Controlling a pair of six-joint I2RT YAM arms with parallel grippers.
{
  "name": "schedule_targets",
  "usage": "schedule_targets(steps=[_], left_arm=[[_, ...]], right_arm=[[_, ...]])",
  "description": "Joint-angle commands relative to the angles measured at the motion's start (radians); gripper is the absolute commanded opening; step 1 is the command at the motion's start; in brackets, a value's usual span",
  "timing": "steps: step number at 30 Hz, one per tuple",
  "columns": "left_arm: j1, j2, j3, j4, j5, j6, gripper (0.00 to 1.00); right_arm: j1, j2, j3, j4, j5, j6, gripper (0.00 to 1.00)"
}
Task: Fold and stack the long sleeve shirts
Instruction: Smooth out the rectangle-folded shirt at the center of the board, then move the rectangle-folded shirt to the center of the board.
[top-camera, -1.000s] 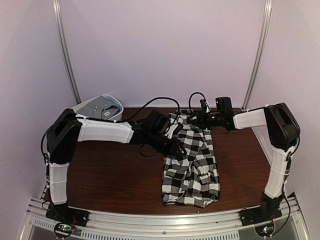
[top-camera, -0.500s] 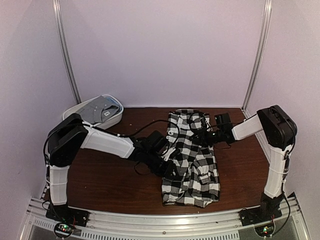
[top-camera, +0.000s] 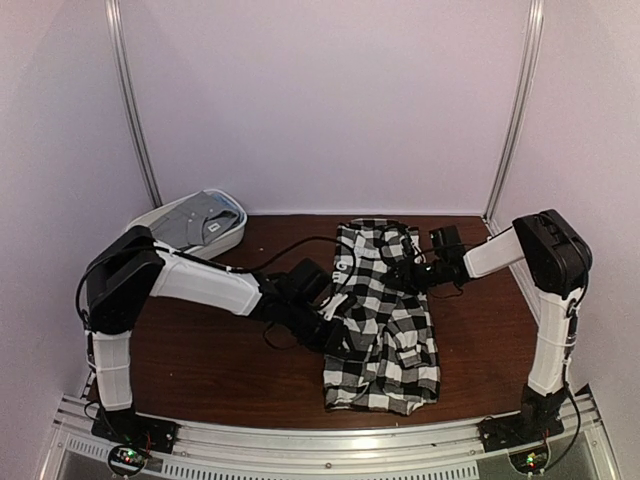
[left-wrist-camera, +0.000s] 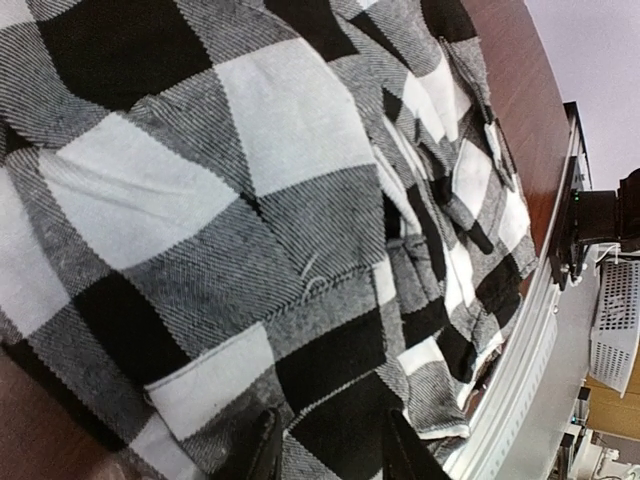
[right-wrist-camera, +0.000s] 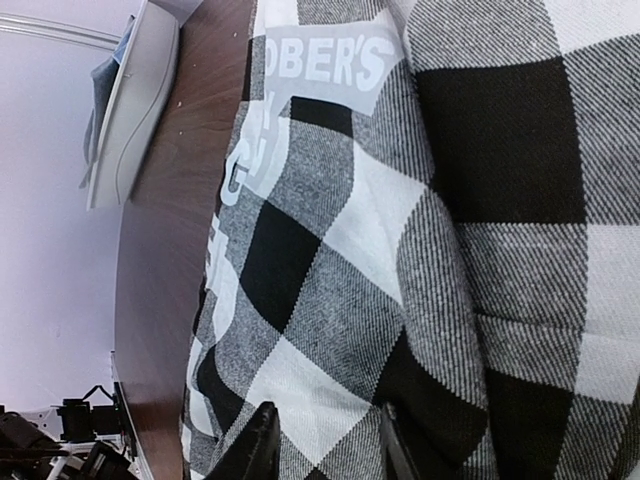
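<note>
On the dark wooden table (top-camera: 220, 350), we see the black-and-white checked shirt (top-camera: 385, 330) lying right of centre as a long, narrow band that runs from the far edge toward the arms' bases, its sides apparently already turned in. The left gripper (left-wrist-camera: 330, 455) sits low on the band's left edge near the middle, and the right gripper (right-wrist-camera: 322, 445) is on its right side, farther from us. Each wrist camera shows its two fingers only partly apart with checked cloth lying ungathered beyond them, so we judge neither to be pinching the fabric. We read the two grippers' places on opposite edges as readiness to keep the width even while the cloth is laid flat or doubled over lengthwise. Large pale lettering printed on the shirt faces up in the right wrist view. The grey shirt (top-camera: 195, 218) rests well apart in the white tub (top-camera: 145, 222) at the far left corner, untouched, so we judge the stacking is yet to come.
</note>
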Motion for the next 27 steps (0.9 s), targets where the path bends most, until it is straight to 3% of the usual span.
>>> schedule_targets(steps=[1,12,17,27], left_arm=[[0.012,-0.11,-0.03,-0.007,-0.024,0.008,0.35],[0.146,-0.148,0.004,-0.037,-0.127,0.01,0.37],[0.201,-0.03,0.138,-0.081,-0.2,0.036,0.37],[0.209,0.214,0.399,-0.156,-0.34,0.066,0.38]], right_arm=[[-0.012,-0.086,0.029,-0.098,0.07,-0.057,0.37],[-0.023,-0.278,-0.007,-0.284,0.305,-0.161,0.44],[-0.033,-0.335,-0.069,-0.306,0.376,-0.171,0.45],[-0.041,-0.377,-0.164,-0.306,0.418,-0.185,0.46]])
